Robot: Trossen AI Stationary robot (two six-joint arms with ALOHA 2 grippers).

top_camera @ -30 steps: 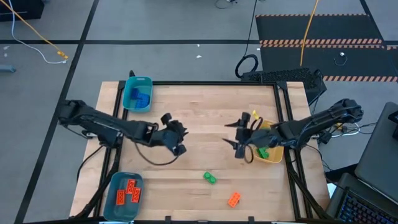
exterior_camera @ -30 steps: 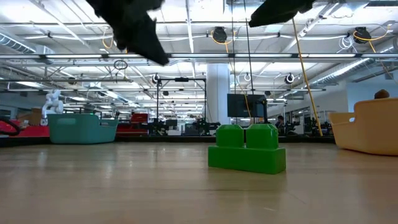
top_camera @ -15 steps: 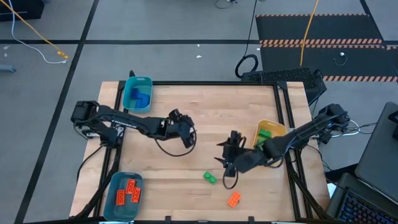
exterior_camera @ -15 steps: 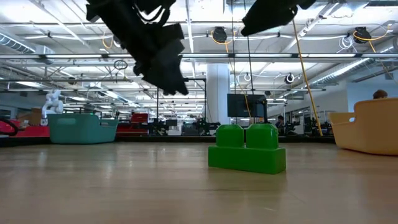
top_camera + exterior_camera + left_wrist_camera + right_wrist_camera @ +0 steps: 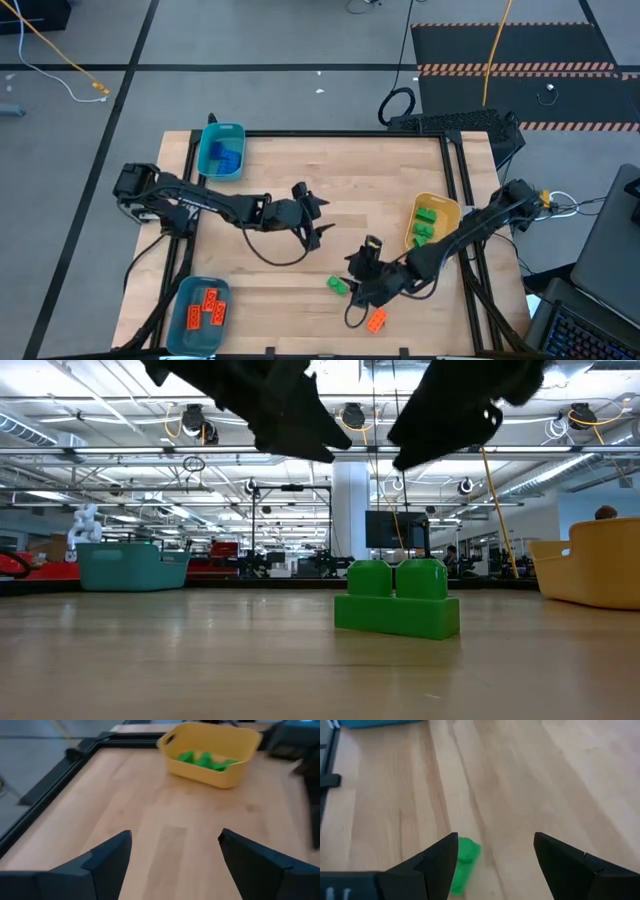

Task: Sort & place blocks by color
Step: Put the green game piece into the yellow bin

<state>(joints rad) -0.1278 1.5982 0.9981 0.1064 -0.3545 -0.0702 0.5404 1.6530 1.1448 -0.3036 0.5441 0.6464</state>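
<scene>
Wooden tabletop point(image 5: 330, 180) is carrying a loose green block point(image 5: 338, 286) and an orange block point(image 5: 377, 320). Right gripper point(image 5: 358, 283) is hovering with jaws spread, apparently just beside the green block. Left gripper point(image 5: 318, 222) is hanging released mid-table, holding nothing.

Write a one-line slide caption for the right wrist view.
Open right gripper above the wooden table, closing in on a loose green block beside one finger.
</scene>
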